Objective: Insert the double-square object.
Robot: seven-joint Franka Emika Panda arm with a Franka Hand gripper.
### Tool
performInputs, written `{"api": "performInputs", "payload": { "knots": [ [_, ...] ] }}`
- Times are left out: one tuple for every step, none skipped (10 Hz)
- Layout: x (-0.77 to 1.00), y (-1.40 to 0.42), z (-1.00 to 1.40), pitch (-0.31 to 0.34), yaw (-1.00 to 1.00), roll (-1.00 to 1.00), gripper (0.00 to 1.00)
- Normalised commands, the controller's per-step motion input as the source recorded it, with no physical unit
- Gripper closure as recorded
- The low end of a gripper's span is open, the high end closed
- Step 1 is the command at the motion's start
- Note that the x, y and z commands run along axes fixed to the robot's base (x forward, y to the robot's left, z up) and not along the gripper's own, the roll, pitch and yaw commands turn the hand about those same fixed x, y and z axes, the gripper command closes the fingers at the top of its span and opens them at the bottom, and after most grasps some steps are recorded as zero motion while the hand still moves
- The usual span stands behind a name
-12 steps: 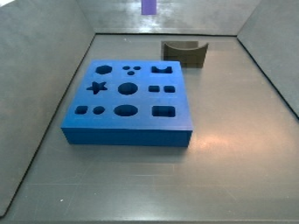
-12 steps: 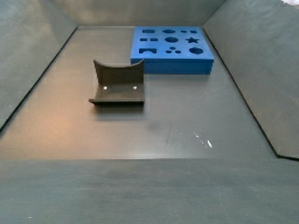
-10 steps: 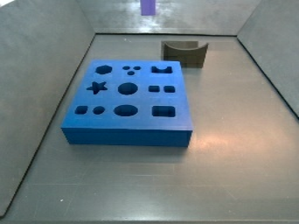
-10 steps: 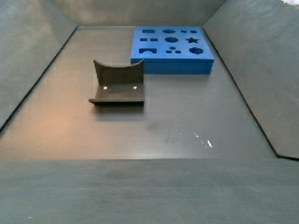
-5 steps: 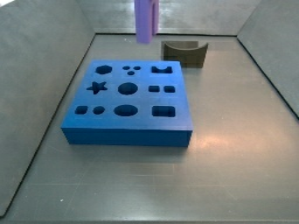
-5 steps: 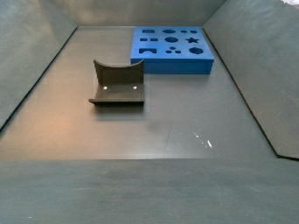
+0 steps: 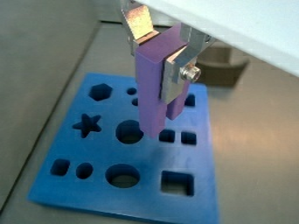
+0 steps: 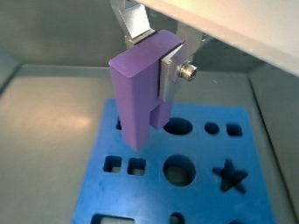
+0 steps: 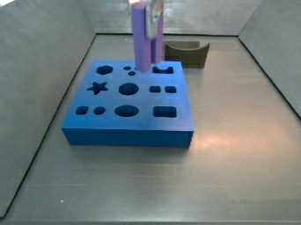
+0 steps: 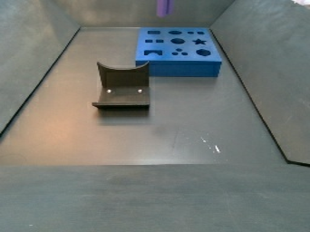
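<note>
My gripper [image 7: 159, 45] is shut on the double-square object [image 7: 155, 98], a tall lavender peg held upright between the silver fingers [image 8: 173, 64]. The peg also shows in the other wrist view [image 8: 142, 94] and in both side views [image 9: 143, 35] [image 10: 165, 7]. It hangs above the blue block [image 9: 129, 101], over its far part, clear of the top face. The block's top has several cut-outs: a star, circles, squares and a hexagon. It also shows in both wrist views [image 7: 70, 182] [image 8: 100, 188] and in a side view [image 10: 179, 51].
A dark curved grey-brown block [image 9: 186, 54] stands on the floor beyond the blue block, also seen in a side view [image 10: 121, 87]. Grey walls slope up round the floor [image 10: 182, 127].
The peg has come down from the top edge of a side view and now hangs low over the blue block's far part. It has entered the other side view's top edge.
</note>
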Motion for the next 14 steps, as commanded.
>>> {"api": "performInputs", "payload": {
  "knots": [
    [0.05,0.01,-0.49,0.000,-1.00,0.00,1.00],
    [0.08,0.23,-0.39,0.000,-0.83,0.00,1.00],
    [0.14,0.22,-0.30,0.000,-0.84,0.00,1.00],
    [0.24,0.15,-0.16,0.000,-0.91,0.00,1.00],
    [0.24,0.13,-0.12,0.000,-0.91,0.00,1.00],
    [0.18,0.09,-0.09,0.000,-0.96,-0.01,1.00],
    [0.16,0.07,-0.08,0.000,-0.97,-0.01,1.00],
    [0.15,0.07,-0.09,0.000,-0.97,-0.01,1.00],
    [0.15,0.07,-0.09,0.000,-0.97,-0.01,1.00],
    [0.14,0.07,-0.09,0.000,-0.97,0.00,1.00],
    [0.12,0.06,-0.11,0.000,-0.98,0.00,1.00],
    [0.08,0.07,-0.16,0.000,-0.97,0.00,1.00],
    [0.06,0.12,-0.69,0.041,-0.86,0.05,1.00],
    [0.01,0.04,-0.68,0.010,-0.50,0.06,1.00]
  ]
}}
